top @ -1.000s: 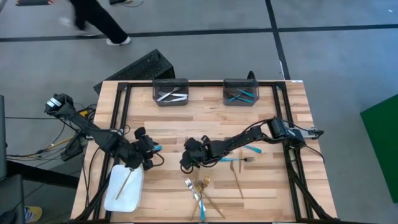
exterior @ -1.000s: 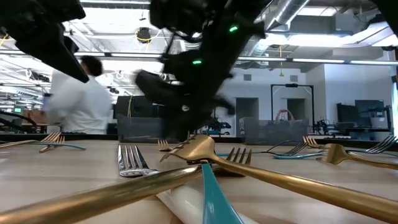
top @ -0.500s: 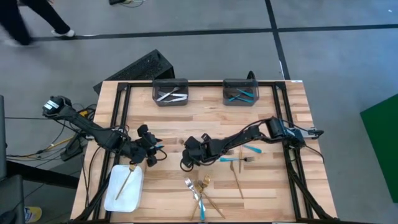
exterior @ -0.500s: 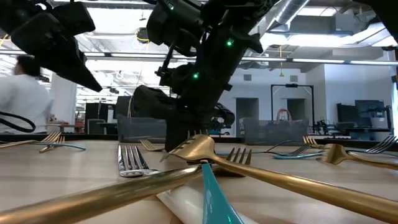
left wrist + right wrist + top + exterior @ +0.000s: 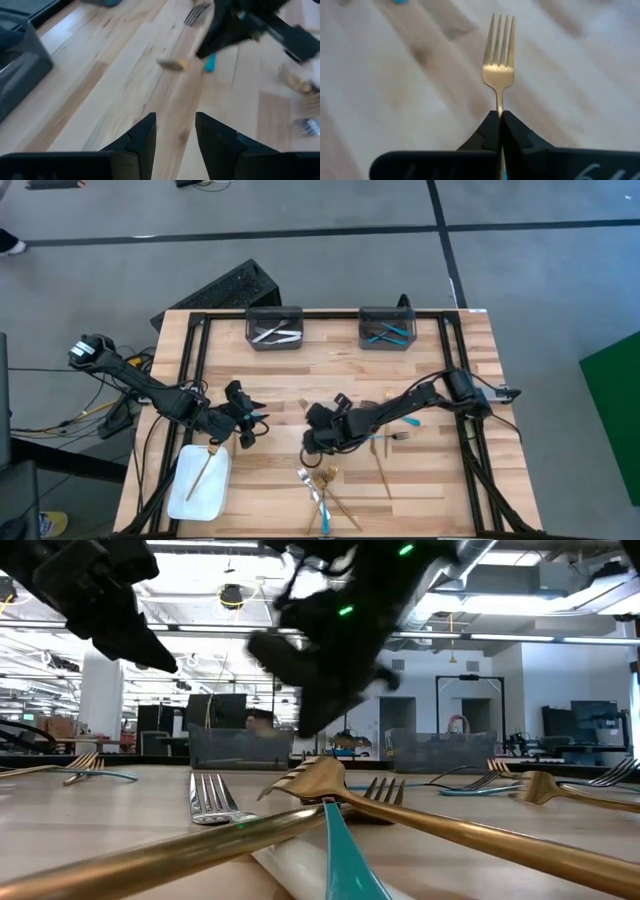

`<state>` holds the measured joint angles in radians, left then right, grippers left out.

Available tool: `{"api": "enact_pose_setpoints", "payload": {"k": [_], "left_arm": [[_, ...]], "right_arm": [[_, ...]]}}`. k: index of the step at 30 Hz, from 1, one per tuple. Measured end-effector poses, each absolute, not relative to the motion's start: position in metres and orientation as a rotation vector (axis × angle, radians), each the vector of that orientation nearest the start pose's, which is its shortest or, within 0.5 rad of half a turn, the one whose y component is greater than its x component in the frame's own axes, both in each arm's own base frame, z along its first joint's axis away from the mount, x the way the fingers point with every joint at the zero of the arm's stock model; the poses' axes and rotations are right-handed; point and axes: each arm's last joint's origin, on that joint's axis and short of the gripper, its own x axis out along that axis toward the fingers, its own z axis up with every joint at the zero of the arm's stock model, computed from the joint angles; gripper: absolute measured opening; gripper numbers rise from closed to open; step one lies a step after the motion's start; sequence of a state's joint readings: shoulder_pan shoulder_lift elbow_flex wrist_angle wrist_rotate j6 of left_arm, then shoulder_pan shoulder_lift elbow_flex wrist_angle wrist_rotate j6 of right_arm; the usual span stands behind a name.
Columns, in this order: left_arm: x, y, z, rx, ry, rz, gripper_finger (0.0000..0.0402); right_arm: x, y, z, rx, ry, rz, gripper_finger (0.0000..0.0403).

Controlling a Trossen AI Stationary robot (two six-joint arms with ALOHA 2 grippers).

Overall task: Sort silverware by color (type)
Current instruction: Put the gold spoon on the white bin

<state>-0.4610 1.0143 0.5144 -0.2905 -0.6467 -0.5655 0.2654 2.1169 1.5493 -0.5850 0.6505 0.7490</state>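
Gold fork point(image 5: 498, 60) | pinched by handle in right pincer point(image 5: 499, 120) | left pincer point(image 5: 174, 131) narrowly parted, empty

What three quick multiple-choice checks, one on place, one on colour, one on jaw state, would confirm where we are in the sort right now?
1. Where does the white tray sit in the high view?
A. near the table's front left corner
B. between the two dark bins
C. at the back right corner

2. What colour is the fork that the right gripper holds?
A. turquoise
B. gold
C. silver

3. How do the left gripper's jaws stand?
A. shut on a fork
B. shut on nothing
C. open, with nothing between them

Answers: 1 A, the tray lies at the front left with one gold utensil on it. 2 B, the right wrist view shows a gold fork pinched by its handle. 3 C, the left wrist view shows bare wood between the parted jaws.
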Motion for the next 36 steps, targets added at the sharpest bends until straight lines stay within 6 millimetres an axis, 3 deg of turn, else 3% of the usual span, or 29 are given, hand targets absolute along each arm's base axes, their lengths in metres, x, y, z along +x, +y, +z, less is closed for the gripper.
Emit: {"api": "enact_pose_setpoints", "payload": {"k": [7,18,23,27,36], "left_arm": [[0.182,-0.071,0.196,-0.09,0.584,0.335,0.0124],[0.214,-0.086,0.181,0.014,0.534,0.21,0.0124],[0.229,-0.086,0.174,0.045,0.498,0.179,0.0124],[0.238,-0.083,0.174,0.047,0.464,0.096,0.0124],[0.252,-0.079,0.197,0.053,0.244,-0.214,0.0124]], "right_arm": [[0.391,0.096,0.181,0.248,0.625,-0.663,0.0016],[0.347,0.092,0.144,0.408,0.281,-0.259,0.0016],[0.337,0.1,0.141,0.37,0.198,-0.13,0.0016],[0.336,0.112,0.153,0.302,0.11,0.03,0.0017],[0.332,0.125,0.157,0.235,0.081,0.139,0.0018]]}}
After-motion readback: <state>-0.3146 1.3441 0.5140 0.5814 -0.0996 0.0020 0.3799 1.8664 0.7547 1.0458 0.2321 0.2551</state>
